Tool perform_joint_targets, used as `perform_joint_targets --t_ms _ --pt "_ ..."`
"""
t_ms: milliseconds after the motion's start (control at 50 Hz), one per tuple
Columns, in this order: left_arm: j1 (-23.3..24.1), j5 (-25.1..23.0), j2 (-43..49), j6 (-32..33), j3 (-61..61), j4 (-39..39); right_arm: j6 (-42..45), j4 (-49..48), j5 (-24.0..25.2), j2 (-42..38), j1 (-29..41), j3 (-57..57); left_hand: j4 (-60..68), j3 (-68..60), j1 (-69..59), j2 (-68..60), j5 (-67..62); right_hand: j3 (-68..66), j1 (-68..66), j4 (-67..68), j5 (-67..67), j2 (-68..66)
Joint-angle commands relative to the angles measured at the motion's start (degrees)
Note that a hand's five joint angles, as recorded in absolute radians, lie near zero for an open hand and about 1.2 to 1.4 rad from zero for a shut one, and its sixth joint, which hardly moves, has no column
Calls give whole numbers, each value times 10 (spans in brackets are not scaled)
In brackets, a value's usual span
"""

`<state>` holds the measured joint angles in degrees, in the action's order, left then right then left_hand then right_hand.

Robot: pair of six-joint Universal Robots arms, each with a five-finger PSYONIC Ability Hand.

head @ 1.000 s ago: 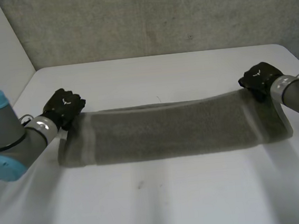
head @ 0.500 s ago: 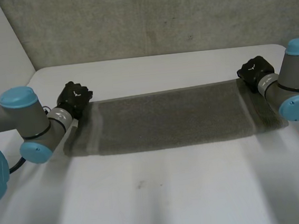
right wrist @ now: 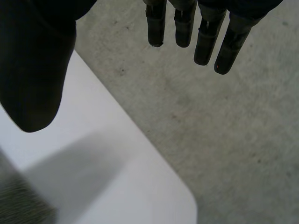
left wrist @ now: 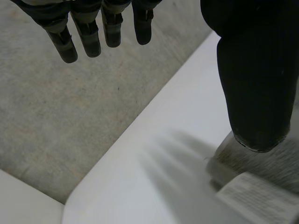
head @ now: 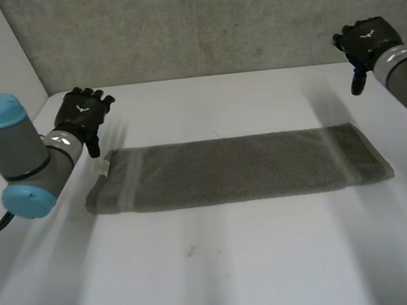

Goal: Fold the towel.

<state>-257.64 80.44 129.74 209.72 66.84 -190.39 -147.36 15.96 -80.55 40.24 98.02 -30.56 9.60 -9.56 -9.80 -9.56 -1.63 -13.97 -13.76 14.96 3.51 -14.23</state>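
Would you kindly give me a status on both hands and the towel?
Left hand open, clear of the towel, near its left end. Right hand open, beyond its right end. Towel flat on the table, a long strip. Nothing in the way.

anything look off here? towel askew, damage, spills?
Nothing major. The towel lies flat in a long strip. Its white label pokes out at the end by the left hand, and a small dark speck marks the table. Both it and the right hand are open, off the cloth.

No readable text; faint, illegible print on the white tag (left wrist: 259, 198) of the towel (head: 241, 169)
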Motion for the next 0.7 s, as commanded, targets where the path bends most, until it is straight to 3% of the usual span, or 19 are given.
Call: perform_joint_targets --t_ms 20,100,140,300,420,560,700 --pt "-3 -3 -121 -76 158 -24 -2 24 22 115 -34 -220 4 -4 -2 -4 16 40 38 -50 -35 42" --pt "-1 -4 -173 -88 253 -69 9 7 57 152 -56 -319 4 -4 -2 -4 16 27 25 -37 -22 30" --pt "2 -4 -186 -91 280 -89 12 -33 99 172 -77 -402 4 -4 -2 -4 16 19 17 -29 -14 21" --pt "4 -5 -216 -104 371 -188 13 -123 136 170 -101 -517 4 -4 -2 -4 16 -58 -60 48 63 -56" --pt "2 -5 -216 -103 381 -207 14 -193 133 143 -108 -541 4 -4 -2 -4 16 -117 -119 107 122 -115" --pt "1 -5 -216 -104 381 -209 17 -206 133 125 -111 -535 4 -4 -2 -4 16 -229 -231 219 233 -226" --pt "3 -5 -217 -104 387 -210 40 -219 135 115 -127 -528 4 -4 -2 -4 16 -464 -466 454 468 -461"
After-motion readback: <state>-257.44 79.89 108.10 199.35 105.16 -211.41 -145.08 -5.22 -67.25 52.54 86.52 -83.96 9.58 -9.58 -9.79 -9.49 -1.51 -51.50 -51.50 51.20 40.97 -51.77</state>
